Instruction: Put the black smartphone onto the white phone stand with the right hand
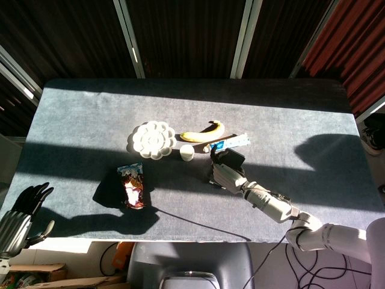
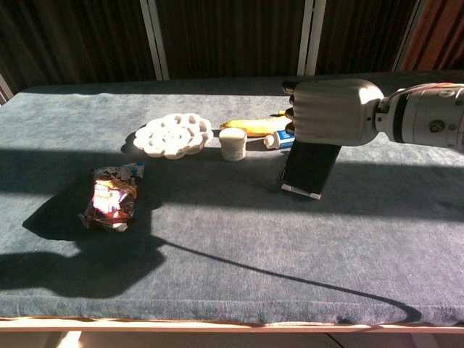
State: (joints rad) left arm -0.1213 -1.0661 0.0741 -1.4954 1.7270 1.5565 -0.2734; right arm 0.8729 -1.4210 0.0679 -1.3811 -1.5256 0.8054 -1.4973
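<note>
- We see the table (image 1: 72, 108) whole only in the head view.
- Only the head view shows the left hand (image 1: 27, 205), at the table's near left corner, holding nothing, fingers slightly apart.
- The chest view shows the right hand (image 2: 330, 112) gripping the top of the black smartphone (image 2: 309, 167).
- The phone leans on the white phone stand (image 2: 303, 191), whose lip shows beneath it.
- We find the flower-shaped white dish (image 2: 174, 135) with nothing in it; the small white cup's (image 2: 233, 144) contents we cannot tell.
</note>
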